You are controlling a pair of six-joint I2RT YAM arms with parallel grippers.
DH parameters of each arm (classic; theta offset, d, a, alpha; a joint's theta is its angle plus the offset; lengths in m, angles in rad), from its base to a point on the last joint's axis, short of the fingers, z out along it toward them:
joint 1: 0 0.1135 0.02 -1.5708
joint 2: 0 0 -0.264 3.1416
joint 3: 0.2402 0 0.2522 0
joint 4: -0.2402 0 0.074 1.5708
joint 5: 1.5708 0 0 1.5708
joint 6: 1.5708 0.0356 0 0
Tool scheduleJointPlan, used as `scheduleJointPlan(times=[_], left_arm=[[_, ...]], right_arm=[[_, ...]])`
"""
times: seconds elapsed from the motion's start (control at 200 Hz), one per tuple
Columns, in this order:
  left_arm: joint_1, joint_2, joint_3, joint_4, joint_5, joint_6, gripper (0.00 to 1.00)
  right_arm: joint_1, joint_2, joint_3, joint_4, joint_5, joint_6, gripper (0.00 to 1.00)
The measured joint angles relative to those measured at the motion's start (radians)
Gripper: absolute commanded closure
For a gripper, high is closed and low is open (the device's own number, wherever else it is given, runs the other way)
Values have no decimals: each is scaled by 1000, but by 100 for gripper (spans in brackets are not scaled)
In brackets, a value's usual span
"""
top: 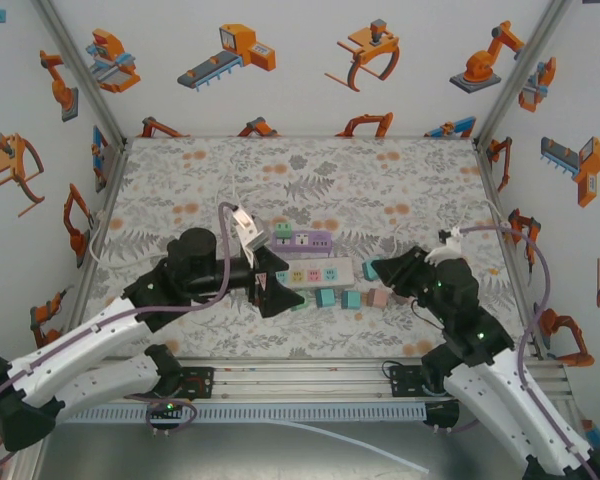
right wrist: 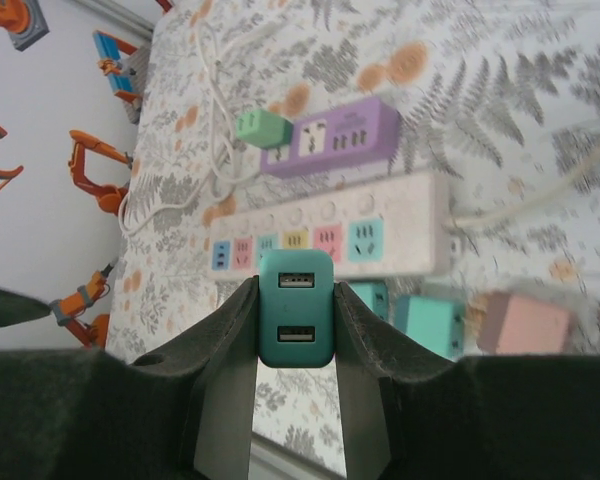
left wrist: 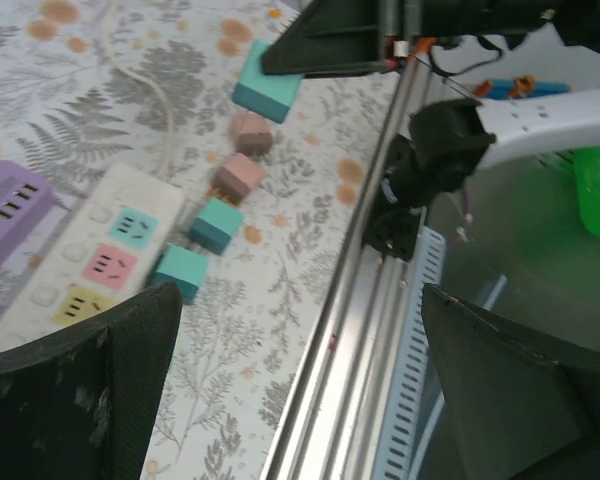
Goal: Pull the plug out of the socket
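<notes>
Top external view: left tool (top: 278, 283) is standing wide apart beside the white plastic power strip (top: 320, 272), gripping nothing. Right tool (top: 374, 270) is clamping the teal two-port charger plug (top: 369, 270) just off the strip's right end. With the strip lying unheld, a slipping grip is risking a drop.

Teal plug (right wrist: 295, 322) between tight jaws

Left arm reaches forward and high, its end effector (top: 277, 282) gaping wide with nothing between the fingers. Right arm stretches inward, end effector (right wrist: 295, 295) pinched tight on a teal plug (right wrist: 295, 330).
</notes>
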Motion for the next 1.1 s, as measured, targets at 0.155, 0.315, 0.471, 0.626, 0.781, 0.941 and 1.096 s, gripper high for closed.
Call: scheduleJointPlan(times=[0.155, 0.315, 0.471, 0.626, 0.781, 0.941, 1.096], left_arm=[[-97, -52, -13, -79, -20, 17, 1], [-136, -54, -45, -140, -68, 21, 1], [-141, -35, -60, -166, -97, 20, 1], [-142, -30, -64, -166, -122, 20, 1], [-142, -30, -68, -166, -150, 20, 1], [-142, -27, -68, -166, -169, 20, 1], [-142, -12, -69, -166, -171, 20, 1]], right_arm=[[0, -103, -92, -137, 11, 76, 97], [0, -112, -188, -196, 11, 151, 95], [0, -79, -246, -188, 9, 192, 88], [0, -49, -285, -158, 8, 207, 80], [0, -51, -303, -143, 11, 210, 71], [0, -75, -314, -139, 11, 206, 62], [0, -105, -317, -147, 19, 190, 59]])
